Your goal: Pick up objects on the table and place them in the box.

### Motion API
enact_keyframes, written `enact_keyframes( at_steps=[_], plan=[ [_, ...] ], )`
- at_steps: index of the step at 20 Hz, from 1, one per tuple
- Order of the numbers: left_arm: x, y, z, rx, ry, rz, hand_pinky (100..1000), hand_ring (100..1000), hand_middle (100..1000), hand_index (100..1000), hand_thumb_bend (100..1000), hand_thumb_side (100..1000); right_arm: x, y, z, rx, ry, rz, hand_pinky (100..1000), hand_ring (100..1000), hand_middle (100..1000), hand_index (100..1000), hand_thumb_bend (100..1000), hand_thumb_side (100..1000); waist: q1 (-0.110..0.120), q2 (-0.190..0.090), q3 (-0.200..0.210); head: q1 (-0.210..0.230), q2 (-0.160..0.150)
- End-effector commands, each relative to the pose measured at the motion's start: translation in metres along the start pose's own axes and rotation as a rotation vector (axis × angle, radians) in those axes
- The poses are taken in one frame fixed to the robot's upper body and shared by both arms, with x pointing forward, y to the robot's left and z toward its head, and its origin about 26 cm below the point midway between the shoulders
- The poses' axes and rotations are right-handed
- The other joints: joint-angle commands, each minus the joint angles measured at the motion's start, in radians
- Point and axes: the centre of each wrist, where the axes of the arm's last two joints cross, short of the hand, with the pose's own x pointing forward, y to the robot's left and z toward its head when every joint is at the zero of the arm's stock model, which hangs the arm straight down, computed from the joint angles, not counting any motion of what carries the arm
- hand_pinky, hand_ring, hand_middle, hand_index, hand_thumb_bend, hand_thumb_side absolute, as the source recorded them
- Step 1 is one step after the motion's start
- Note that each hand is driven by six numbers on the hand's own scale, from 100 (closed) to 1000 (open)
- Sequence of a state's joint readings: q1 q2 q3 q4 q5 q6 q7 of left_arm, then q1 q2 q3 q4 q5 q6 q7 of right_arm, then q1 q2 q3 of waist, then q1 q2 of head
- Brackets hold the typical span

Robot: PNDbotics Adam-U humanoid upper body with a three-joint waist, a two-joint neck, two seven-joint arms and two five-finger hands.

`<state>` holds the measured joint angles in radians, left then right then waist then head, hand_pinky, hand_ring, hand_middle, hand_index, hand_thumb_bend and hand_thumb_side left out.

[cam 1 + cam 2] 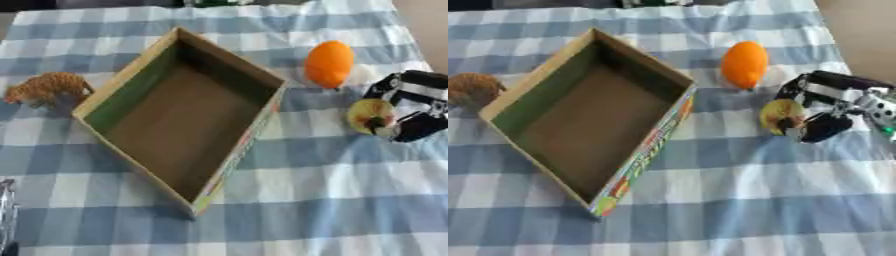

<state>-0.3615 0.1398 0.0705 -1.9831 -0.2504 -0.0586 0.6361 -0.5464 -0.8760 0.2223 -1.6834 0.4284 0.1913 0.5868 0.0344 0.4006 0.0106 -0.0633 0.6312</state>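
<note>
Yellow and round, the small object (780, 115) sits pinched in my right hand (826, 111), fingers curled round it, near the counter's (332, 200) right edge, well apart from the box (179, 120). My worry: it may slip from that pinch on the way over, or my hand may clip the box's near wall. I count one orange fruit (329, 63) toward the far right, one toy tiger (48, 88) at the left edge, one empty box. My left hand is just visible at the lower left edge.

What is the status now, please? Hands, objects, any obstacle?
Right hand curled on small yellow round object, right of box. Left hand just seen at lower left edge. Box empty; orange object and tiger toy on table. Nothing in the way.
</note>
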Motion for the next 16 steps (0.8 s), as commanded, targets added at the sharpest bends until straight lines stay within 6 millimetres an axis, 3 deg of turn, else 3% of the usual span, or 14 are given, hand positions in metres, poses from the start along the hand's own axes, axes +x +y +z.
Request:
enact_keyframes(
  at_steps=[1, 10, 16],
  plan=[
    [0.006, 0.0, -0.003, -0.002, -0.021, 0.011, 478, 610, 579, 769, 100, 899, 0.008, -0.019, 0.011, -0.069, -0.017, 0.027, 709, 829, 524, 697, 100, 100, -0.005, -0.022, -0.002, 0.002, -0.01],
    [0.005, 0.001, -0.003, -0.001, -0.021, 0.008, 479, 610, 579, 768, 100, 899, 0.02, -0.04, 0.021, -0.202, -0.025, 0.051, 694, 803, 495, 677, 100, 100, -0.009, -0.028, -0.002, 0.005, -0.012],
    [0.005, 0.001, -0.002, -0.005, -0.017, 0.008, 479, 611, 580, 769, 100, 898, 0.052, -0.066, 0.034, -0.313, -0.141, 0.107, 693, 797, 484, 671, 100, 100, -0.008, -0.034, 0.001, 0.002, -0.007]
  ],
)
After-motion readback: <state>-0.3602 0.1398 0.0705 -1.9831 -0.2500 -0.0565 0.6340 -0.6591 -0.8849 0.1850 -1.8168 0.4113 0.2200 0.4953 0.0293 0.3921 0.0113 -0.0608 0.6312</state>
